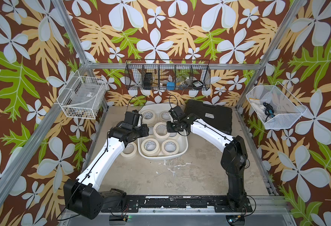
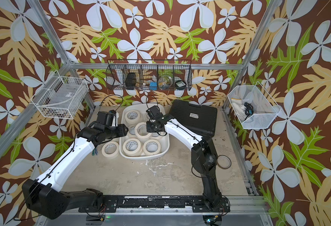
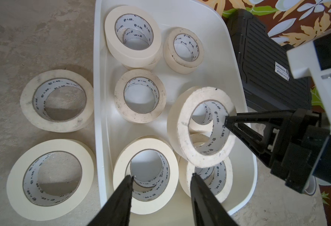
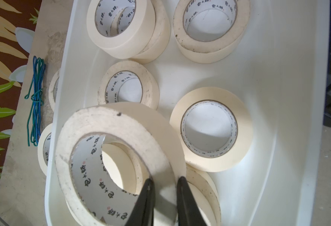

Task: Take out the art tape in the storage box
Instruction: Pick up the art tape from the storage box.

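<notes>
Grip of right gripper [image 4: 164, 181] on one art tape roll [image 4: 102, 122], pinched through its wall, tilted above the storage box [image 1: 166, 157].
Left gripper [image 3: 161, 177] hangs part-open, empty, over the box's left side. Cream rings, white printed cores, scuffed faces. Two rolls [image 3: 57, 100] lie on the table [image 1: 160, 176] left of the box; black case [image 1: 213, 117] far right.

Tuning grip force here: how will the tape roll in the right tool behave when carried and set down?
Probably stiff: the lifted roll looks round though the right tool pinches just one wall. Likely light, since that small pinch holds it tilted above the storage box. Released on edge it may roll; laid flat it should stay.
</notes>
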Action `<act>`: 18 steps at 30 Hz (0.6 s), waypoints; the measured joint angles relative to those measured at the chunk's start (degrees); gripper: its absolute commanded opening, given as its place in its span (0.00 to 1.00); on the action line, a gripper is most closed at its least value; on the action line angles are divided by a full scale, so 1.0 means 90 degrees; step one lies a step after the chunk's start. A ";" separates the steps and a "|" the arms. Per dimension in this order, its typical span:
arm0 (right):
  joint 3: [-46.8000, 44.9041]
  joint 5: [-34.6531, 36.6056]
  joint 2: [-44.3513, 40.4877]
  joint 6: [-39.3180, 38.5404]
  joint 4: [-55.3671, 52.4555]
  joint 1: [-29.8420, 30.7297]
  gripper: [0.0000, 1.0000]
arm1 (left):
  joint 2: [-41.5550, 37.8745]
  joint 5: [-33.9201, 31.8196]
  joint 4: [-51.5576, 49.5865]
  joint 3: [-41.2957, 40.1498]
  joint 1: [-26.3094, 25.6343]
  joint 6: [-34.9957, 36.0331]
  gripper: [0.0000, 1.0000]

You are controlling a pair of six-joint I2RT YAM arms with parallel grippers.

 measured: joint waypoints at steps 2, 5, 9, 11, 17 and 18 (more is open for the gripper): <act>-0.0165 0.0005 -0.0124 -0.0024 0.0000 0.0083 0.08 | 0.0153 -0.0119 -0.0056 0.0019 -0.0197 -0.0039 0.52; -0.0447 0.0005 -0.0284 -0.0046 0.0046 0.0185 0.08 | 0.0389 -0.0185 -0.0143 0.0044 -0.0500 -0.0119 0.52; -0.0631 0.0005 -0.0406 -0.0049 0.0053 0.0301 0.08 | 0.0692 -0.0328 -0.0172 0.0102 -0.0896 -0.0143 0.52; -0.0668 0.0005 -0.0461 -0.0046 0.0070 0.0347 0.08 | 0.0862 -0.0389 -0.0177 0.0151 -0.1064 -0.0151 0.53; -0.0775 0.0034 -0.0544 -0.0044 0.0087 0.0435 0.08 | 0.1129 -0.0809 -0.0185 0.0160 -0.1188 -0.0180 0.53; -0.0794 0.0032 -0.0566 -0.0046 0.0092 0.0440 0.08 | 0.1141 -0.0882 -0.0197 0.0160 -0.1188 -0.0187 0.53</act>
